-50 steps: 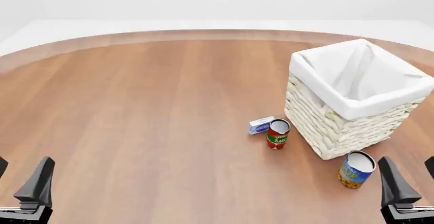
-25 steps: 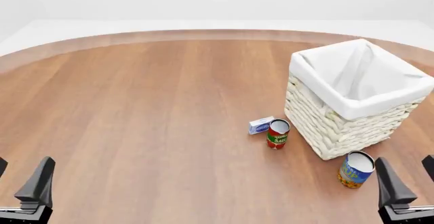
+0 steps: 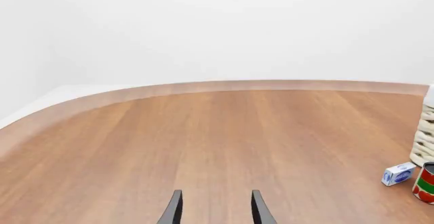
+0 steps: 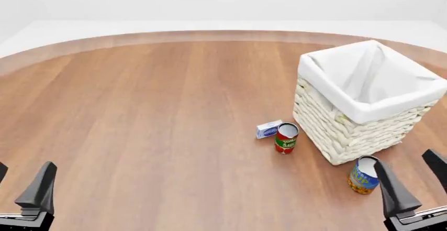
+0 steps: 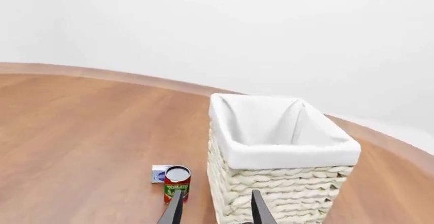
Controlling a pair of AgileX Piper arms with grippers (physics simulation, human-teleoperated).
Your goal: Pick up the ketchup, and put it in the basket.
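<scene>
My right gripper (image 4: 413,181) has swung inward and forward over the last second, its near finger now crossing in front of the blue can (image 4: 362,176); the left gripper (image 4: 21,181) has not budged. Both sets of fingers are spread with nothing between them, which suits arms that have yet to reach for anything.

The ketchup is the red tomato can. No orange-red bottle stands on the table (image 4: 154,116), and what I can see of the basket (image 4: 363,108) interior is only white liner, though its floor is hidden from me. The ketchup stands in plain view, just left of the basket.

The basket stands on the right side of the table, turned corner-on to me. The red can (image 4: 286,138) stands upright just beside its near-left wall, with a small white-and-blue box (image 4: 269,129) touching or nearly touching the can. The blue can stands near the basket's closest corner, right where my right arm travels, so I risk clipping it.

The table is smooth brown wood with a curved far edge; beyond it are a pale floor and plain white walls.
</scene>
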